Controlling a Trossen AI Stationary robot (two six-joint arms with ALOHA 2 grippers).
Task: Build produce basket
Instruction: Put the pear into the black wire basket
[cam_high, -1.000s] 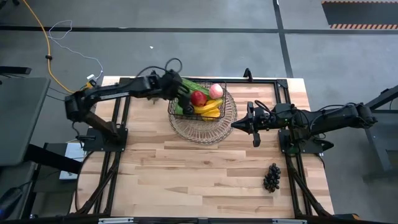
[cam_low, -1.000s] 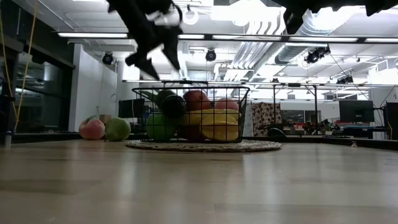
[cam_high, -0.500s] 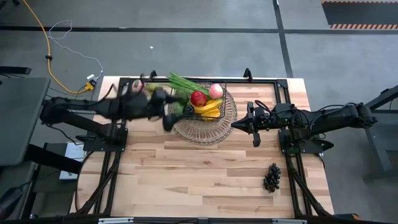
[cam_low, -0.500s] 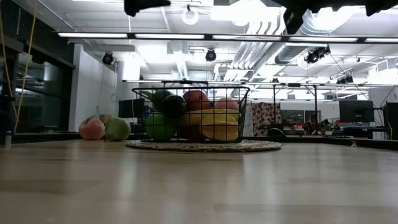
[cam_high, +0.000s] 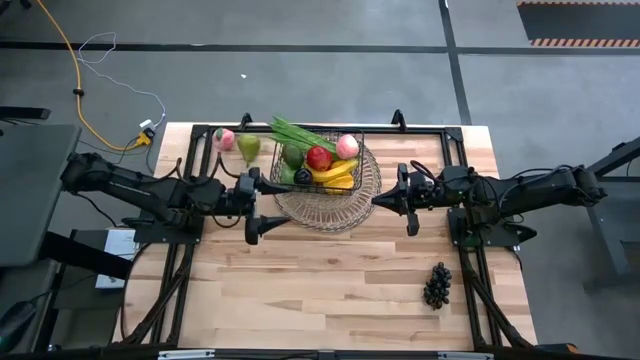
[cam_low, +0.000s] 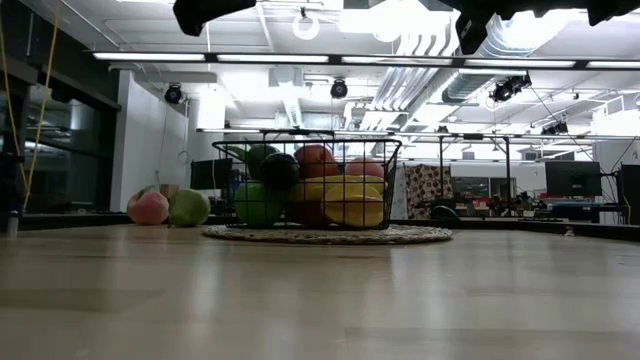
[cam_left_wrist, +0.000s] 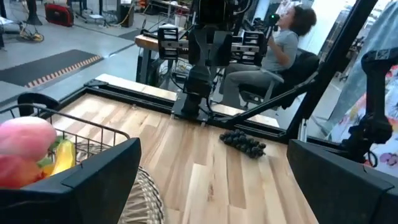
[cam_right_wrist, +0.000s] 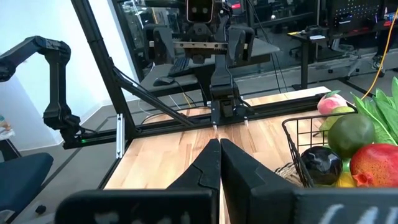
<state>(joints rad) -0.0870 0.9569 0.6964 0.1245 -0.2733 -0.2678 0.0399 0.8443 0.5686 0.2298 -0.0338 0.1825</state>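
Your dark wire basket (cam_high: 355, 152) sits on a paler round woven mat (cam_high: 340, 214) at the far middle of the bench (cam_high: 330, 280), and it is already well stocked. From above you can make out a red apple (cam_high: 319, 158), a pink peach (cam_high: 347, 146), a yellow banana (cam_high: 338, 175), a green apple (cam_high: 292, 156), a dark plum (cam_high: 302, 177) and a green leafy bunch (cam_high: 300, 134) lying across its far corner.

Three pieces are not yet in, so the job looks mostly done but unfinished. A second pink peach (cam_high: 223, 139) and a pear (cam_high: 248, 148) lie side by side on the bench just beyond the basket's left end. A bunch of dark grapes (cam_high: 437, 285) lies well apart, near the front right of the bench.

Your left hand (cam_high: 252, 208) hangs above the bench just beside the mat's left edge, fingers spread wide, with nothing between them and touching nothing. The left wrist view confirms the broad gap, with the grapes showing far off through it.

Your right hand (cam_high: 378, 201) hovers at the mat's right edge, fingers pressed together with nothing between them, pointing toward the basket without touching it. The peach and pear look like the likeliest next pick for the left arm
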